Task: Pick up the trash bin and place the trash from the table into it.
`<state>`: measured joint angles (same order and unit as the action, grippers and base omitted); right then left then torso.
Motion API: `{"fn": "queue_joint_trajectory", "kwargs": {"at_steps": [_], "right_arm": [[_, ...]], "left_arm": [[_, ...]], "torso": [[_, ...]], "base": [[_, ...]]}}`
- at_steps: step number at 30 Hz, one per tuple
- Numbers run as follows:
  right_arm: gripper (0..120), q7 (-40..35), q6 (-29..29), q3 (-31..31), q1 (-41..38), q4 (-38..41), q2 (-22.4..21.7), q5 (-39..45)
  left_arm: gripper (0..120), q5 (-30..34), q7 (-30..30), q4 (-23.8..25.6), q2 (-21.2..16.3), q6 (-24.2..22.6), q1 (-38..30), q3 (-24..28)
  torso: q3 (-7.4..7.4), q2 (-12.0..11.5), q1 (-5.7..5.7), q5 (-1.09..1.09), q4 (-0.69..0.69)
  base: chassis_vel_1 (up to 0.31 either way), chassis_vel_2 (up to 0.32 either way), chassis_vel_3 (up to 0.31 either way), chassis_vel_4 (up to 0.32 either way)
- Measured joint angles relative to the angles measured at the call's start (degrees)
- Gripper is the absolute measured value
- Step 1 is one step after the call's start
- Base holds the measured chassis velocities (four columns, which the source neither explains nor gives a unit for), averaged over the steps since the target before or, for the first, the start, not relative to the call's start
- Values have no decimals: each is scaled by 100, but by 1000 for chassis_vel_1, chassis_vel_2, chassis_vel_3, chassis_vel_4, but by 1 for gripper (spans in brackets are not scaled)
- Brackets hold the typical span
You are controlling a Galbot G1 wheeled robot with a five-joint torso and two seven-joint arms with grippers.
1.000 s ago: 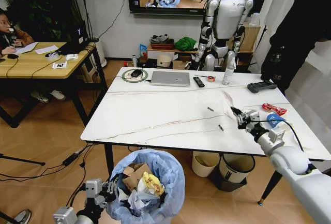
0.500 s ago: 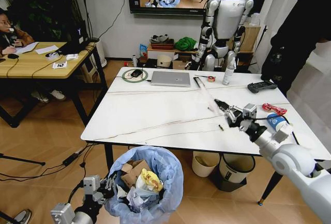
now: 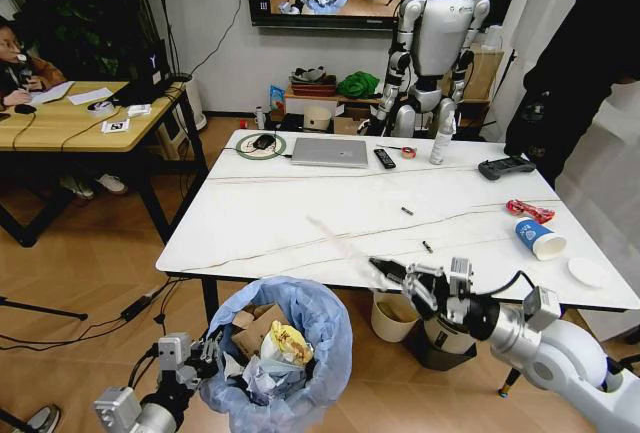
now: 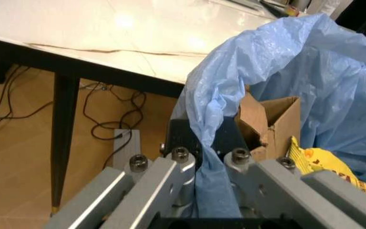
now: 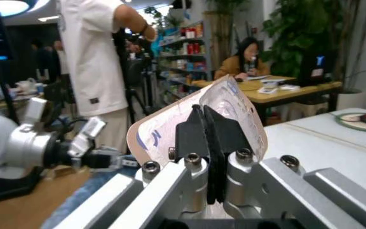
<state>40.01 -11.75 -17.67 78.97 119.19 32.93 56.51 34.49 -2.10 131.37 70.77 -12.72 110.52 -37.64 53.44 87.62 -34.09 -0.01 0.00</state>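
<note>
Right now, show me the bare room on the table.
The table is bare from the laptop to the near edge. Crowded: the far edge, and the right end with the paper cup, white lid and red wrapper.

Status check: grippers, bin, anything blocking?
Left gripper shut on trash bin liner, beside table. Right gripper shut on clear plastic wrapper, off table's front edge, beside bin. Nothing blocking.

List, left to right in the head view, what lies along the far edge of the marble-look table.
Green-rimmed round coaster with a black object → closed silver laptop → black remote → small red tape roll → white spray bottle → black game controller.
</note>
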Motion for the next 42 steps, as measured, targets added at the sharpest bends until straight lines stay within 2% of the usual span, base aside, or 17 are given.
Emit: {"fn": "queue_joint_trajectory", "kwargs": {"at_steps": [7,14,22,27,36,42], "right_arm": [[0,420,139,674,-80,180,-81,225],[0,362,191,1264,-432,168,-29,264],[0,323,195,1644,-763,-45,32,297],[0,304,165,2122,-1261,-279,163,330],[0,284,156,2478,-1457,-421,358,304],[0,304,164,2445,-1359,-422,348,247]], "left_arm": [[0,8,19,23,8,-30,-25,28],[0,25,22,36,-38,-41,-6,46],[0,41,23,47,-56,-57,-2,90],[0,71,23,42,-45,-66,-5,106],[0,110,23,58,-35,-81,-7,129],[0,123,23,55,-26,-85,-21,159]], "torso": [[0,0,-1,2,0],[0,0,-1,1,1],[0,0,-1,1,0],[0,0,-1,1,1],[0,0,-1,1,0],[0,0,-1,1,0]], "base": [[0,0,0,0],[0,0,0,0],[0,0,0,0],[0,0,0,0],[0,0,0,0],[0,0,0,0]]}}
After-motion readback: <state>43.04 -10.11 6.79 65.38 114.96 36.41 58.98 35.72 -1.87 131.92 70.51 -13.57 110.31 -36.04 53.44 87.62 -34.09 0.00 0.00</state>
